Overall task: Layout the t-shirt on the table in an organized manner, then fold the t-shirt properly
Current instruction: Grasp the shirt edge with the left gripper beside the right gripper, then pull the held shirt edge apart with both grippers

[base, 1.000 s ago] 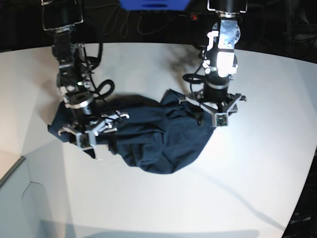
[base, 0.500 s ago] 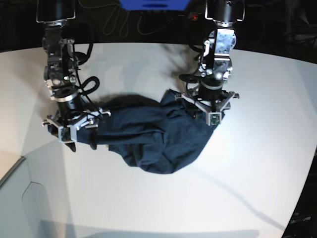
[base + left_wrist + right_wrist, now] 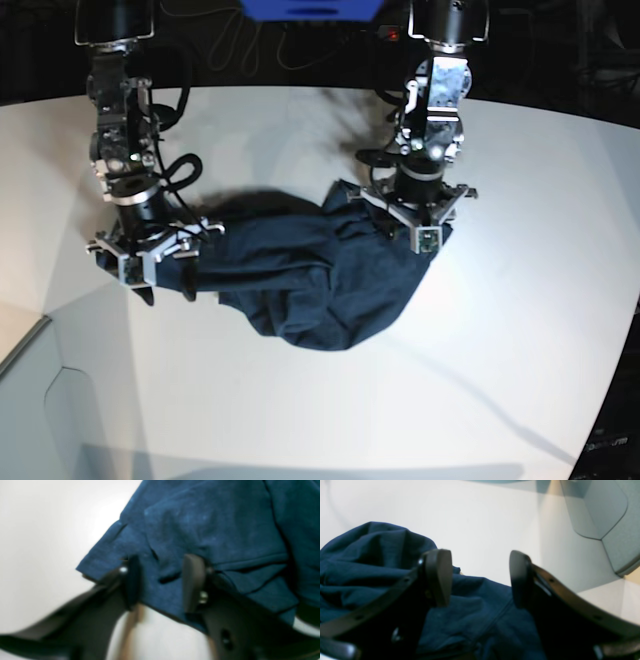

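T-shirt (image 3: 310, 275): dark navy, crumpled, lying in a heap around the middle of the white desk (image 3: 520, 330), stretching from the left arm's tool at the right of the base view across to the right arm's tool at the left; its rounded lower bulge is sagging toward the near side.

Left arm: descending from the far edge at the right of the base view, wrist tilted well away from straight down, the left gripper (image 3: 415, 225) sitting over the shirt's far right corner. In the left wrist view the left gripper (image 3: 161, 582) is showing two dark fingers (image 3: 192, 580) standing apart with a hemmed edge of the shirt (image 3: 212, 530) lying between them; the picture is blurred, and whether the pads are pinching the cloth cannot be told.

Right arm: reaching down from the far left, forearm leaning toward the near side, the right gripper (image 3: 160, 270) hanging at the shirt's left end. In the right wrist view the right gripper (image 3: 480, 580) is holding its fingers (image 3: 440, 575) spread wide, gripping nothing, with folds of navy cloth (image 3: 365, 562) lying beneath and between them and bare desk (image 3: 482, 525) beyond.
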